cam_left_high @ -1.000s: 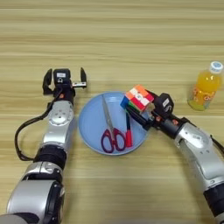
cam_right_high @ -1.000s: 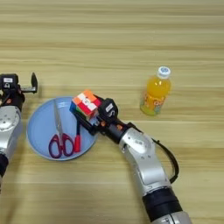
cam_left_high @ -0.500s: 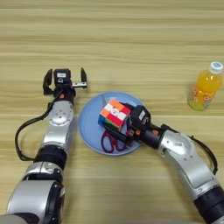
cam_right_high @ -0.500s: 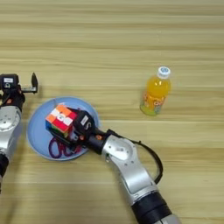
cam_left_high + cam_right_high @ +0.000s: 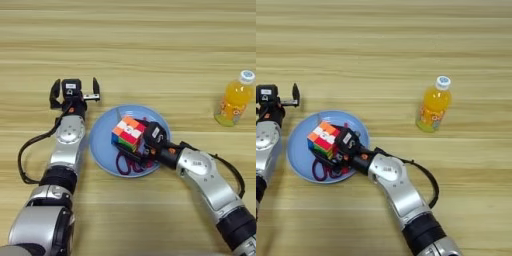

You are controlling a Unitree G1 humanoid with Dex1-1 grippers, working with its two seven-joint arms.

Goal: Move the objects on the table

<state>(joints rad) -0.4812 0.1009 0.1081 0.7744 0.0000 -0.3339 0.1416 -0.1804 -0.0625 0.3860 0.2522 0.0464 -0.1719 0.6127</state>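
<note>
My right gripper is opening around the multicoloured puzzle cube, letting it go on the middle of the round light-blue plate. Beneath the cube lie the red-handled scissors; their handle loops show near the plate's front rim and the blade tip near its far rim. The slim red pen is partly hidden under the gripper. The orange-drink bottle with its white cap stands upright far to the right on the wooden table. My left gripper is held open above the table just beyond the plate's left rim, holding nothing.
A black cable loops from my left arm over the table at the left. My right forearm stretches from the lower right toward the plate. Bare planks lie across the far half of the table.
My right gripper has carried the cube leftward from the plate's right rim to over its middle, covering part of the pen and most of the scissors. My left arm and the bottle have not moved.
</note>
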